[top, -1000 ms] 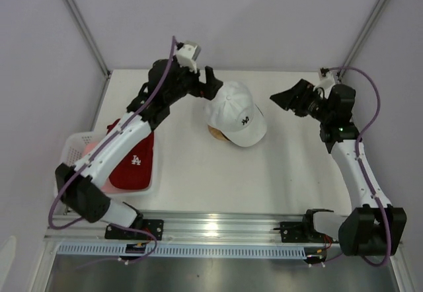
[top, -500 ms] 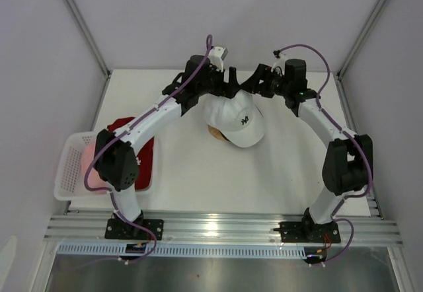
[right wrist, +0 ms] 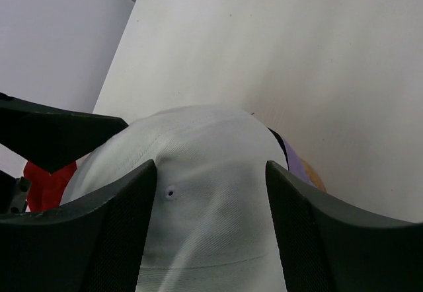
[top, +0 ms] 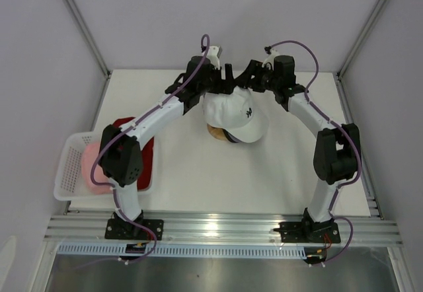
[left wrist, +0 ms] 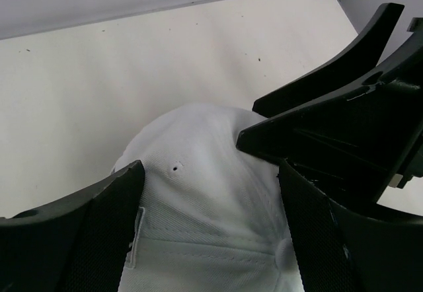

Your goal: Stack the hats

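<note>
Since the white fabric baseball cap with the NY logo point(top: 238, 115) is soft, light and likely to crumple under a pinch, grip its crown's stitched panels where it sits mid-worktop point(top: 198, 166) over a wooden stand; left tool point(top: 223, 84) and right tool point(right wrist: 210, 173) both straddle that crown, jaws apart.

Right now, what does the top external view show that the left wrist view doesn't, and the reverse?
Only the top view shows the red hat and the pink hat in the white basket, and the wooden stand under the white hat. Only the left wrist view shows an eyelet in the crown. Both show the left claw and right claw at that hat's far side.
</note>
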Controlling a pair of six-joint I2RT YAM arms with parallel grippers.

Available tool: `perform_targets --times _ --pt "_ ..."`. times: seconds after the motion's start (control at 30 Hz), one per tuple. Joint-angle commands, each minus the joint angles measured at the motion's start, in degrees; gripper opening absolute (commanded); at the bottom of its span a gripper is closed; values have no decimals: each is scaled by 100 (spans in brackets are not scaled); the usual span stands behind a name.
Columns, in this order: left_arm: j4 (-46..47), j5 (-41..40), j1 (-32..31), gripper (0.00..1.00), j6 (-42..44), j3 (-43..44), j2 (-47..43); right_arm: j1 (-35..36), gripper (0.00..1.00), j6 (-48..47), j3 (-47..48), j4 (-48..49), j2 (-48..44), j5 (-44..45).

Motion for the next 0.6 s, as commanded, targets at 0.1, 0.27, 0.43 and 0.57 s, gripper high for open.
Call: perform_targets --times 0.1,0.27,0.43,0.57 --pt "-496 85 19 87 -171 -585 -466 170 70 -275 -109 -756 -161 372" --pt "-425 130 115 95 4 -955 -1257 153 79 -468 128 -1187 -723 748" --pt "-408 226 432 100 -48 -1287 -2441 13 89 -767 321 -1275 -1417 1048" --pt "-608 -553 598 99 -30 -1956 -3497 -119 92 -1030 725 -1609 -1603 1119"
